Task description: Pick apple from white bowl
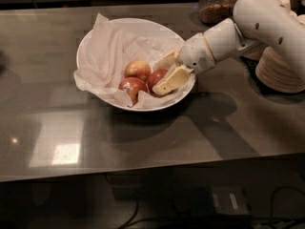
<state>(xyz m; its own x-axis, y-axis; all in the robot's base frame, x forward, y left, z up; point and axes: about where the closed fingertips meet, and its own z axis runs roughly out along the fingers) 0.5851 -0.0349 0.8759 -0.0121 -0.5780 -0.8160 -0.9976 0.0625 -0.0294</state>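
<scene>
Surface (143,142): dark grey and glossy, with a bright patch of reflected light on its near left part.

White bowl (143,24): stands on the surface, left of centre and toward the far side. It is wide, shallow and round. It is lined with crumpled tissue paper (102,56) that spills over the left rim.

Three apples are in the bowl, red with yellow patches, clustered in its near-right part on the paper.
- Far apple (138,69): the most yellow of the three.
- Near apple (131,86): touches the far apple.
- Right apple (156,76): just beside both of the others.

All three rest on the paper inside the bowl.

Arm (252,23): white, enters from the far right and slopes down and to the left across the bowl's right rim.

End effector (157,79): beige, inside the bowl and low, at the right apple. It covers part of that apple's near-right side. It is closed; cannot tell whether it grips that apple.

Right of the bowl, at the right edge, is a stack of beige paper bowls (279,73), partly hidden by the arm. A glass jar (212,6) with brown contents stands at the far edge of the surface, beyond the arm.

Below the near edge of the surface it is dim. Cables (128,213) and a small grey box (228,202) are just visible.
</scene>
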